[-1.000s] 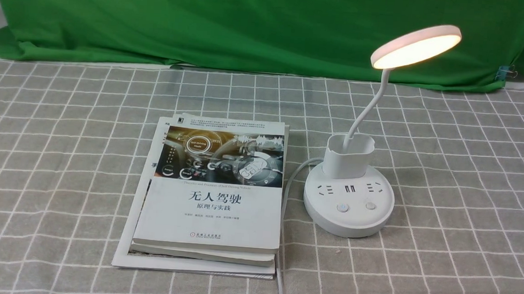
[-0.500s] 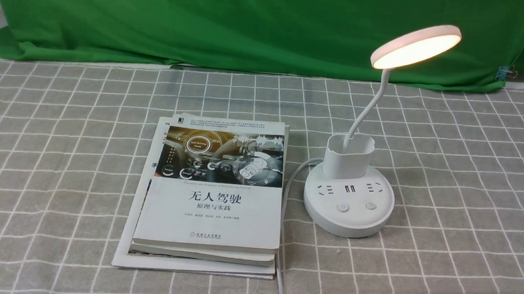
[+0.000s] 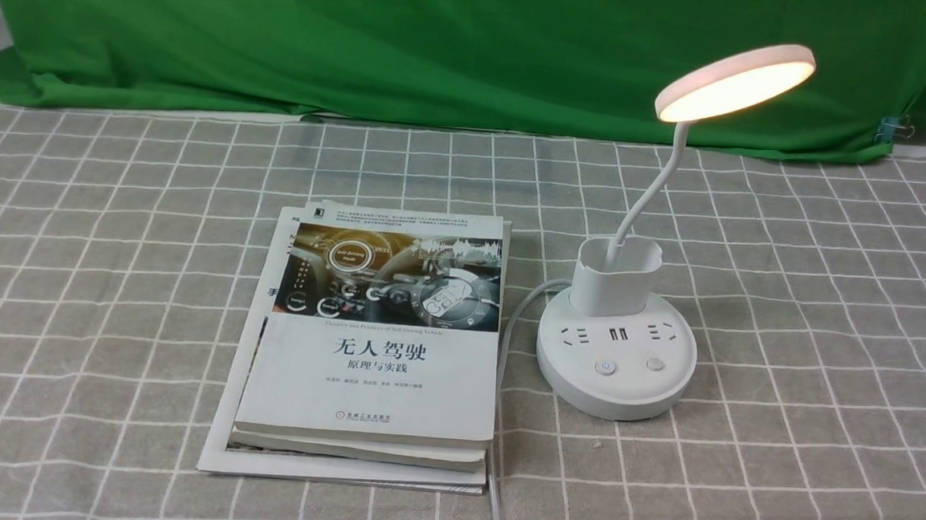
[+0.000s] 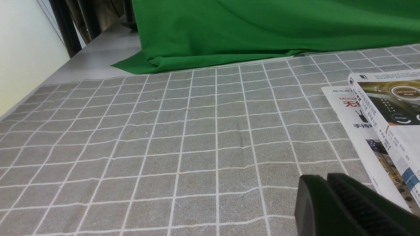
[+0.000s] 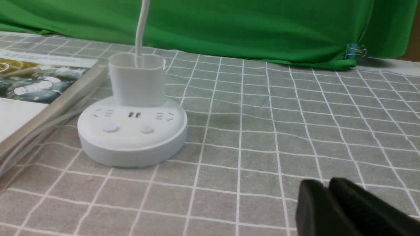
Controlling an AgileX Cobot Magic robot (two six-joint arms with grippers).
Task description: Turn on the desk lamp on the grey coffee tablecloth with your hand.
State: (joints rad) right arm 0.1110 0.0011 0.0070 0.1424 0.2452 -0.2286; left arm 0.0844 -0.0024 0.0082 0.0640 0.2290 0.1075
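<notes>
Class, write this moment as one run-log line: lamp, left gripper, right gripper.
lamp: lit, on grey cloth | left gripper: shut, empty | right gripper: part open, apart from lamp

Looks like a staged lab or studio tabletop, not anyone's real desk; a green backdrop cloth [image 3: 444, 42] hangs behind, held by a binder clip [image 3: 893, 125]. A checked grey tablecloth [image 3: 829, 314] covers the table; stacked self-driving textbooks [image 3: 377, 343] and a lit desk lamp [image 3: 628, 318] sit like props.
</notes>
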